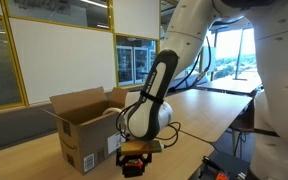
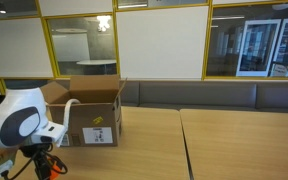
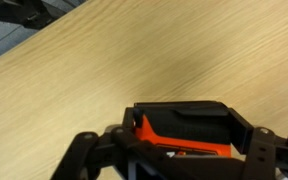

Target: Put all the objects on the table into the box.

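tool (image 1: 134, 162) low over the counter (image 1: 199, 115), hanging under the arm's white wrist. the wrist view shows its two dark fingers standing wide apart, one on each side of an orange-and-black item (image 3: 184, 122). the item nearly fills the gap between them. cannot tell whether the fingers press on it or only flank it. bare light wood grain runs past the item in the wrist view.

in both exterior views the same orange shows right at the tool's lower end, close to the counter surface. contact with the wood cannot be made out.

box (image 1: 84, 130), brown cardboard with flaps up and open, stands on the same counter near the tool, to the picture's left of it. seen from the opposite side (image 2: 94, 122) it sits beyond the tool and to the picture's right, yellow sticker and white label facing the camera. tool is outside the box, not above its opening.

thin white curve (image 2: 67, 104) shows at the box's near top corner; cannot tell what it is.
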`<control>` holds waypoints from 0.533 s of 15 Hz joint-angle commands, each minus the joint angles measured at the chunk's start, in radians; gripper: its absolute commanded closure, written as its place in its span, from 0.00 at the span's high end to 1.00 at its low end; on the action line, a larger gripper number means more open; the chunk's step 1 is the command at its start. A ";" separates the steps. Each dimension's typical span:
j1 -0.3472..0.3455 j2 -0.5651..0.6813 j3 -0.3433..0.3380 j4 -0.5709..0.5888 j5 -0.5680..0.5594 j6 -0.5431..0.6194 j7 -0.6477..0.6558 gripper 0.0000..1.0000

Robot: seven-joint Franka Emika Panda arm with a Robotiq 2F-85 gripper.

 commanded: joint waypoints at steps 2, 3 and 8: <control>0.036 -0.177 -0.037 0.000 -0.250 -0.096 0.176 0.62; 0.020 -0.203 -0.018 0.011 -0.289 -0.123 0.199 0.62; -0.045 -0.287 0.084 0.121 -0.375 -0.267 0.216 0.62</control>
